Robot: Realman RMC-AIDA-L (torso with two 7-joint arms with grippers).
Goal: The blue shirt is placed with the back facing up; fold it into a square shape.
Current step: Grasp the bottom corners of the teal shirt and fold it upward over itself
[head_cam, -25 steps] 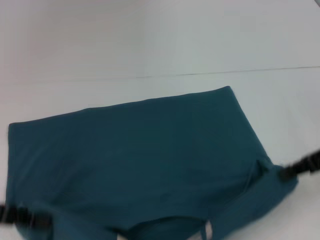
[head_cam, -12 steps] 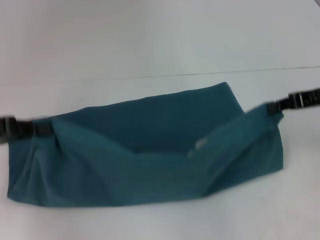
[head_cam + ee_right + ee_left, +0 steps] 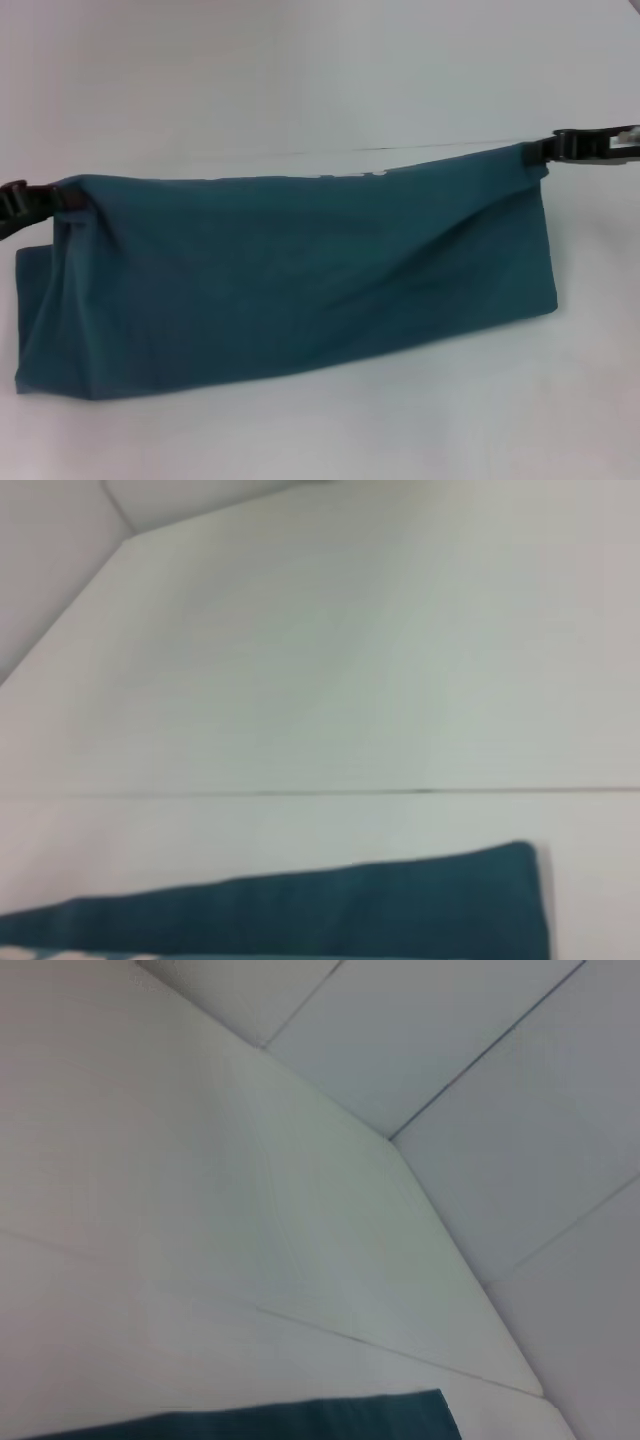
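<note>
The blue shirt lies on the white table, its near part lifted and carried over toward the far edge, forming a long folded band. My left gripper is shut on the shirt's left raised corner. My right gripper is shut on its right raised corner. The raised edge is stretched between them above the table. A strip of the shirt shows in the left wrist view and in the right wrist view; no fingers show in either.
A thin seam runs across the white table behind the shirt. The table's far edges and panelled walls show in the wrist views.
Both grippers have lifted the shirt's near corners from the front of the table and carried them up and away, folding the near half over toward the far edge.
</note>
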